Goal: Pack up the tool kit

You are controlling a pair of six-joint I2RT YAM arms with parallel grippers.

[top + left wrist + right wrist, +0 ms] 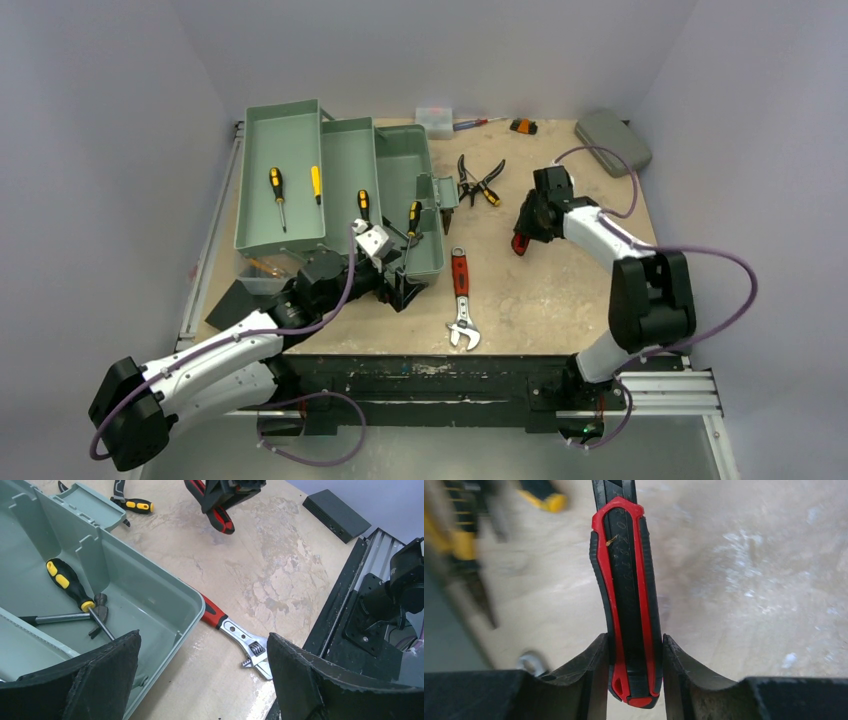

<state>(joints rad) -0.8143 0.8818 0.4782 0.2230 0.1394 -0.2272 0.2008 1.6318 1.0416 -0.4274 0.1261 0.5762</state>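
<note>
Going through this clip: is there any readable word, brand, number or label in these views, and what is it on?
No text can be read in any view.
Utility knife: faint raised lettering runs along the black strip of the handle, too indistinct to read.
Adjustable wrench: any markings are too small to tell.

Matt plastic toolbox (285,135), shiny metal wrench (461,298), smooth plastic knife (628,605)

free: bare table (560,290) right of wrench (461,300) | blocked: pliers (478,180) beside toolbox (290,140)
</note>
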